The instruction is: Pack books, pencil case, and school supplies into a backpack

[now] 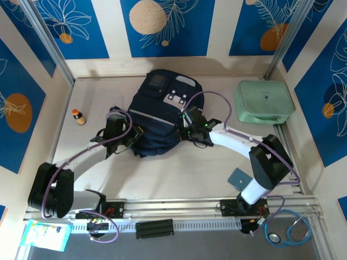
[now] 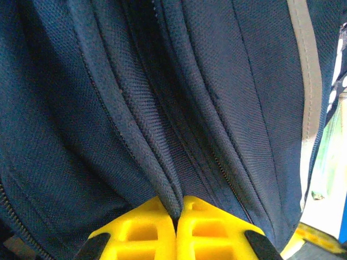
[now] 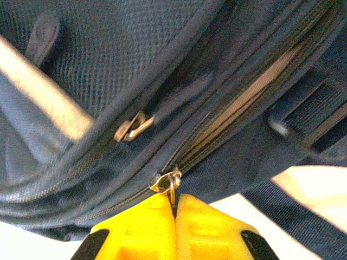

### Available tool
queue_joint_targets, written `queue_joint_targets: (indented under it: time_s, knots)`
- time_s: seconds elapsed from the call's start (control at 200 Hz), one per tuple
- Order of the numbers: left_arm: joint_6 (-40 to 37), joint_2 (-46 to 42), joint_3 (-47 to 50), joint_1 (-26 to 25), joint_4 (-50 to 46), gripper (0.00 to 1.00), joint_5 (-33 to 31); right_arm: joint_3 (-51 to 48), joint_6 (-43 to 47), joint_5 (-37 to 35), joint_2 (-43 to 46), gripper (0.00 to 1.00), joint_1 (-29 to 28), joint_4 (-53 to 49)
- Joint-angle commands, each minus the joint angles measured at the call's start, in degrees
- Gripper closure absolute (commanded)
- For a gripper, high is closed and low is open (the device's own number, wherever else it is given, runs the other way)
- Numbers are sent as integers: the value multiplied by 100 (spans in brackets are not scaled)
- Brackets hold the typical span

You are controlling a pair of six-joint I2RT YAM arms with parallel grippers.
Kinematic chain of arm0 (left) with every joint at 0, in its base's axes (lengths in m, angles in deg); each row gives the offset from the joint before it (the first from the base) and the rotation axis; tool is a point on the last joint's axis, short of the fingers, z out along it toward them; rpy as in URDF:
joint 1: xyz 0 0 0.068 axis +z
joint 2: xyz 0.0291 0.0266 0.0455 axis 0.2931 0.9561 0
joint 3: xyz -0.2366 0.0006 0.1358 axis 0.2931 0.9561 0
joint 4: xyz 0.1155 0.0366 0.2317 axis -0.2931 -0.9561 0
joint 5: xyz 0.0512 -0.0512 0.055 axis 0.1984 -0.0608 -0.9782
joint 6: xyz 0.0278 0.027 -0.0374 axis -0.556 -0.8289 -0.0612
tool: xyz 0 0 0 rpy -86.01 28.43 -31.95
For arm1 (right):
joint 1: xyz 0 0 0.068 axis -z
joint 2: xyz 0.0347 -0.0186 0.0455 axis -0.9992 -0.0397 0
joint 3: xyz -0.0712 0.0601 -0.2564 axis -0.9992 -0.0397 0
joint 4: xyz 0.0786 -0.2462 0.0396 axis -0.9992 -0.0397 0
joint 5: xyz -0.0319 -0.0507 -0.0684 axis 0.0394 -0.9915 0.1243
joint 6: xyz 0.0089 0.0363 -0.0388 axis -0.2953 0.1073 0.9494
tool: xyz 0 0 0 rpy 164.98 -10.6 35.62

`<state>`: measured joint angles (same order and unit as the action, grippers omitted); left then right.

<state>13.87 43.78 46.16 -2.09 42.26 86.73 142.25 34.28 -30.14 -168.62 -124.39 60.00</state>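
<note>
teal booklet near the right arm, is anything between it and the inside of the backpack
Yes. The backpack zipper is open only to a narrow slit beside the pull that the right gripper pinches. The right arm does not lie between the teal booklet and the bag.

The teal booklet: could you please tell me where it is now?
In the top view the booklet lies flat on the table at the near right, just left of the right arm, apart from the backpack.

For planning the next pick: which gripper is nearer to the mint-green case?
Right. The right gripper holds a zipper pull on the backpack side facing the mint-green case; the left gripper pinches the opposite side.
</note>
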Motion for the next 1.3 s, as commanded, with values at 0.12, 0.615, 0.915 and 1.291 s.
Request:
queue_joint_targets:
  time_s: [0.12, 0.615, 0.915, 1.291]
  knots:
    - [-437, -62, -220, 120, -357, 100, -31, 938, 205, -52, -536, 100, 701, -859]
    - [-560, -12, -201, 160, -374, 100, 182, 2549, -82, -270, -1486, 91, 1469, -2079]
    - [-401, 57, -151, 172, -5, 100, 515, 2193, -85, 1033, -602, 54, 1056, -1694]
    - [-253, 155, -48, 161, 230, 94, 657, 1732, -1084, 1413, -701, 30, 461, -662]
